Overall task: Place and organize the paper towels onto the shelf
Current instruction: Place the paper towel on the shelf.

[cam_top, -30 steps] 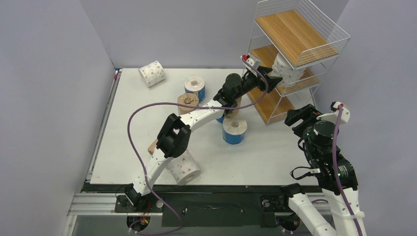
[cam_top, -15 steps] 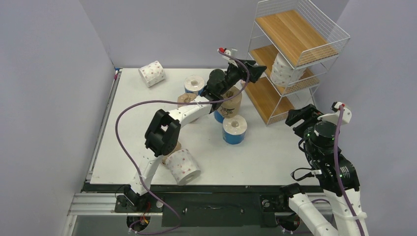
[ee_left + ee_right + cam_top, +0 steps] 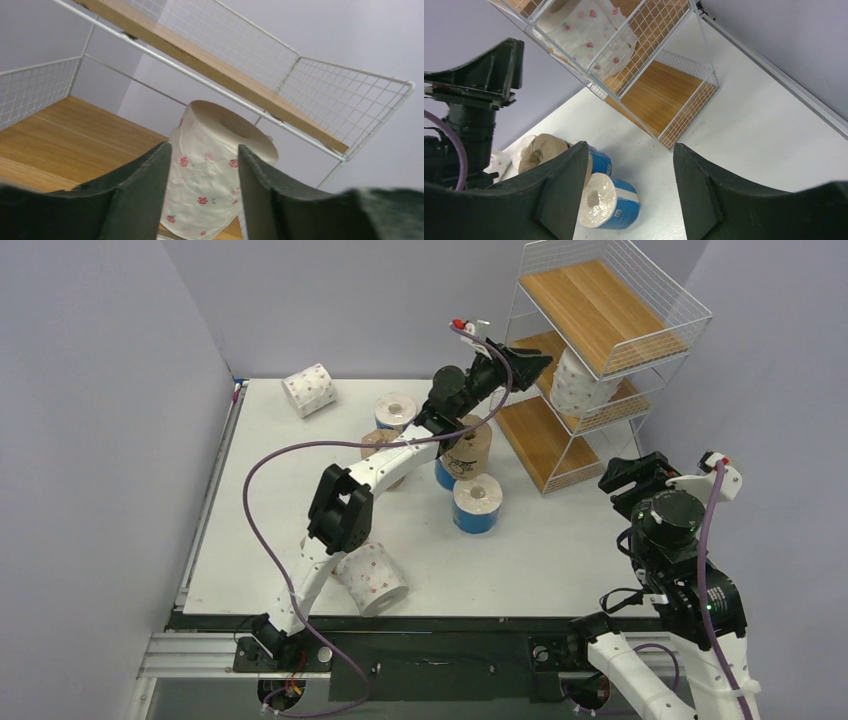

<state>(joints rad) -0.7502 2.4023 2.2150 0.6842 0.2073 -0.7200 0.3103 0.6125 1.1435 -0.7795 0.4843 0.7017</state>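
Moved: the left gripper [image 3: 538,361], which a second ago was in at the dotted roll [image 3: 578,380] on the shelf [image 3: 600,305], is now off it and hangs just outside the middle tier. It is higher and nearer the shelf than half a second ago.
Moved, right side: the right gripper [image 3: 622,475] and its arm have shifted a little to the right.
Unchanged: the dotted roll on the middle tier and the rolls on the table [image 3: 250,530].
Top view, room: plain pale grey-violet walls [image 3: 100,390] stand on three sides of the white table.
Top view, shelf: a white wire rack with three wooden boards at the far right corner. The dotted roll stands upright on the middle board.
Top view, table rolls: a second dotted roll [image 3: 308,390] lies far left and a third dotted roll [image 3: 372,578] lies near the front edge. A blue roll [image 3: 396,412] and a nearer blue roll [image 3: 476,503] stand upright. A kraft roll [image 3: 467,448] stands between these two.
Left wrist view: the fingers [image 3: 135,195] are spread and hold nothing. The dotted roll shows beyond the gap, apart from them.
Right wrist view: the jaws are spread and empty above the table, with the shelf's mesh side ahead.
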